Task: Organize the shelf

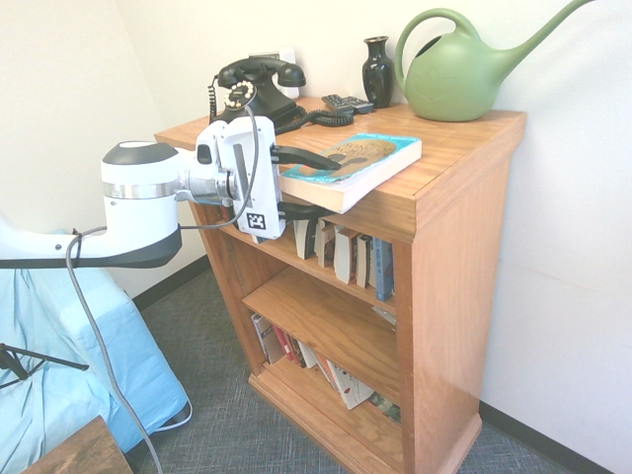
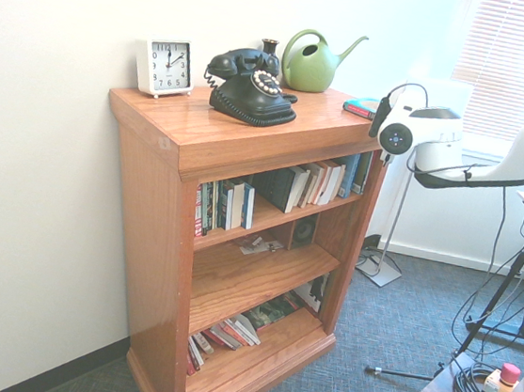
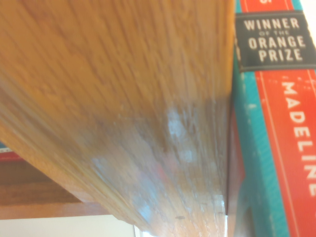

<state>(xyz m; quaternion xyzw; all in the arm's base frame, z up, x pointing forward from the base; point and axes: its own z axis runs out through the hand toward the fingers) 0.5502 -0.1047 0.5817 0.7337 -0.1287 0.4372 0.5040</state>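
Items I count along the wall: a white square alarm clock (image 2: 166, 66), a black rotary telephone (image 1: 255, 87) with coiled cord beside it, a dark glazed vase (image 1: 377, 71), and a green watering can (image 1: 454, 84) just past the vase, its spout towards the corner. One small dark keypad object (image 1: 348, 103), possibly a remote control, lies between telephone and vase. Surroundings: grey carpet (image 1: 217, 415), pale blue cloth (image 1: 59, 365) draped over something low, white window blinds (image 2: 518, 64).

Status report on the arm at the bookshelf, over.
Gripper level, fingers above and below the teal book overhanging the shelf top's front edge; grip unconfirmed. Phone behind, clear.
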